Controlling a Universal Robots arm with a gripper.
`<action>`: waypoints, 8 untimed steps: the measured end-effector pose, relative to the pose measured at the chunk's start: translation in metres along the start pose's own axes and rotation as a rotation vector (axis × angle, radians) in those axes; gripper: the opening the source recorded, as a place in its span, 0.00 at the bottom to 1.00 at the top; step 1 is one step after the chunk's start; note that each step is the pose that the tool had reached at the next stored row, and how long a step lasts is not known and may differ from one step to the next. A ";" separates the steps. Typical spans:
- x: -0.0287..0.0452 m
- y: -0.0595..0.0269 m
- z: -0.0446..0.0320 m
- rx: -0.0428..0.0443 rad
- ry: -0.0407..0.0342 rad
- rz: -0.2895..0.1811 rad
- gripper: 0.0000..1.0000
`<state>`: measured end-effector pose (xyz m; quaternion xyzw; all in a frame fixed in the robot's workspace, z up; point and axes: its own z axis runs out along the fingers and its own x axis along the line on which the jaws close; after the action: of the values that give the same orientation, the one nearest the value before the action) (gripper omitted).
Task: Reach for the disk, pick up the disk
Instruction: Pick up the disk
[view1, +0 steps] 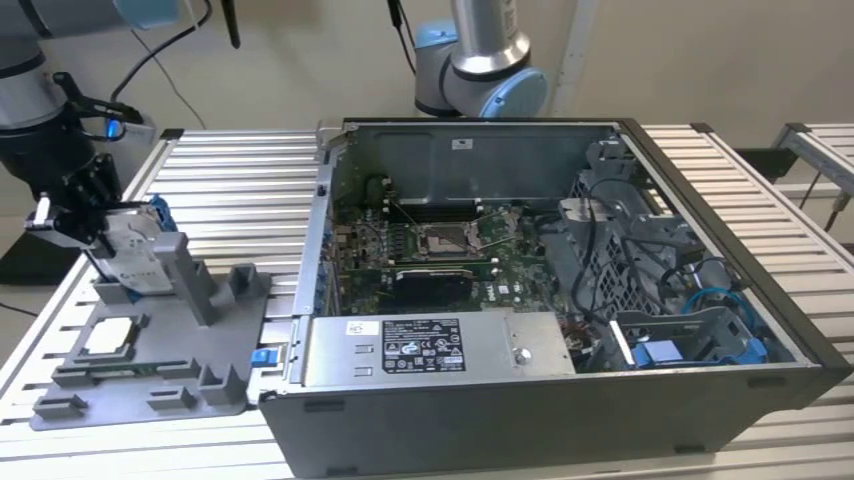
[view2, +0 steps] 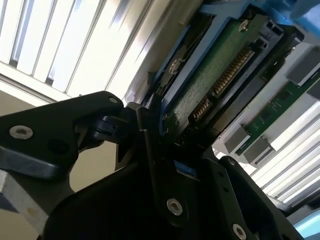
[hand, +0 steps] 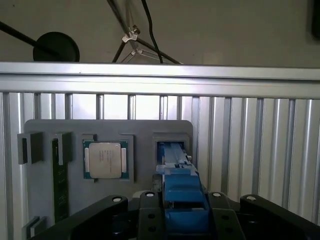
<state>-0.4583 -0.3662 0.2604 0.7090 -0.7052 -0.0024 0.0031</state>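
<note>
Silver-grey disk (view1: 134, 258), white-labelled, blue-framed, standing on edge, tool (hand: 182, 197) clamped tight on it

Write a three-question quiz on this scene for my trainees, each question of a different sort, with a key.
1. True or false: the disk lies flat inside the computer case.
2. What is the end effector nearest to? A the disk; B the chip; C the power supply.
3. Fill in: the bracket framing the disk is ____.
Key: 1 false, it stands upright in the grey fixture; 2 A; 3 blue.
</note>
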 end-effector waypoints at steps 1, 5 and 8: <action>-0.0001 0.0000 0.0001 0.0001 0.0007 0.000 0.00; 0.0000 0.0000 0.0001 0.0001 0.0168 0.000 0.00; 0.0000 0.0001 0.0000 0.0003 0.0000 0.000 0.00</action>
<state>-0.4583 -0.3662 0.2604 0.7090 -0.7052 -0.0023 0.0030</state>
